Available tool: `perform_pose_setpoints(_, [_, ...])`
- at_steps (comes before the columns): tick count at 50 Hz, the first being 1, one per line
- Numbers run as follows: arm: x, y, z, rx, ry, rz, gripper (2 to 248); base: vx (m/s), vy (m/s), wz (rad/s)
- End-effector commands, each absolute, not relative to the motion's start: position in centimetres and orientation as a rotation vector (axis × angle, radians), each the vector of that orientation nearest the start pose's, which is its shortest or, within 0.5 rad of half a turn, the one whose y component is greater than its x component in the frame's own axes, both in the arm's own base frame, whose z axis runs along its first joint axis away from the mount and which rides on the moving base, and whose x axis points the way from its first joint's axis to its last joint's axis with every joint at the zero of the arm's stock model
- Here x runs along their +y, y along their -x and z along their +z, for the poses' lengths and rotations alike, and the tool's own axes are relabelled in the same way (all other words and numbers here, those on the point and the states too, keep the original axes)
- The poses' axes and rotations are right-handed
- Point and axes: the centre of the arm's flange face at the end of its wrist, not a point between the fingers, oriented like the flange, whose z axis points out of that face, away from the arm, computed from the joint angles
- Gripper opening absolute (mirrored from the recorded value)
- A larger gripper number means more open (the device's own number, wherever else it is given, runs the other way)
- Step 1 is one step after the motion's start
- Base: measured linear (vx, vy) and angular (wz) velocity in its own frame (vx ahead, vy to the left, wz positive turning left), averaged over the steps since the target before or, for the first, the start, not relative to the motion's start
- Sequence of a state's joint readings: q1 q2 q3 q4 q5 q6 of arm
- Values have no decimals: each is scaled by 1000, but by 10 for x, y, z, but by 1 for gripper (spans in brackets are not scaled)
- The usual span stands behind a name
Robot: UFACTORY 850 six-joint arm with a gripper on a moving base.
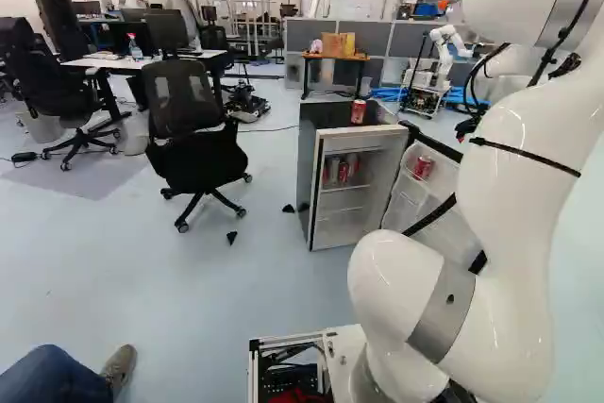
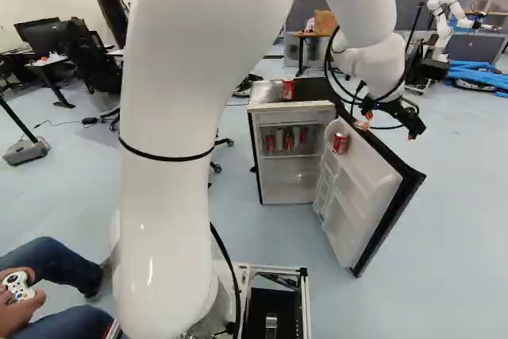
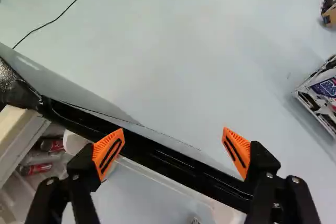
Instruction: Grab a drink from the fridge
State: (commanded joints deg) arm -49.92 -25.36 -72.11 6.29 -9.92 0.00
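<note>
My gripper [image 2: 390, 123] hangs above the open door of the small fridge [image 1: 332, 186] in the right base view. In the wrist view the gripper [image 3: 173, 142] is wide open with nothing held. The door's black edge [image 3: 173, 161] runs slantwise below the fingers; contact cannot be told. Red cans [image 2: 288, 142] stand on the fridge's upper shelf, and a red can [image 2: 340, 143] sits in the door [image 2: 361, 188]. One more red can [image 1: 358, 111] stands on top of the fridge. Two shelf cans [image 3: 37, 169] show beside one finger in the wrist view.
An office chair [image 1: 192, 129] stands left of the fridge in the left base view. Farther back are a small wooden table [image 1: 335, 58], grey partitions [image 1: 401, 38] and another robot [image 1: 444, 54]. A white-framed box [image 3: 320, 95] lies beyond the other finger in the wrist view.
</note>
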Motion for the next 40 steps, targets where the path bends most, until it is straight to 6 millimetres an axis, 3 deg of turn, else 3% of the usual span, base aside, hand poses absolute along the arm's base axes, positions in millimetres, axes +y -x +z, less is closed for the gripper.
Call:
perform_pose_setpoints(21, [-514, -410, 456, 1723, 2592, -929, 247, 0, 0, 0])
perform_pose_setpoints(40, [-540, -409, 450, 1814, 2452, -855, 247, 0, 0, 0])
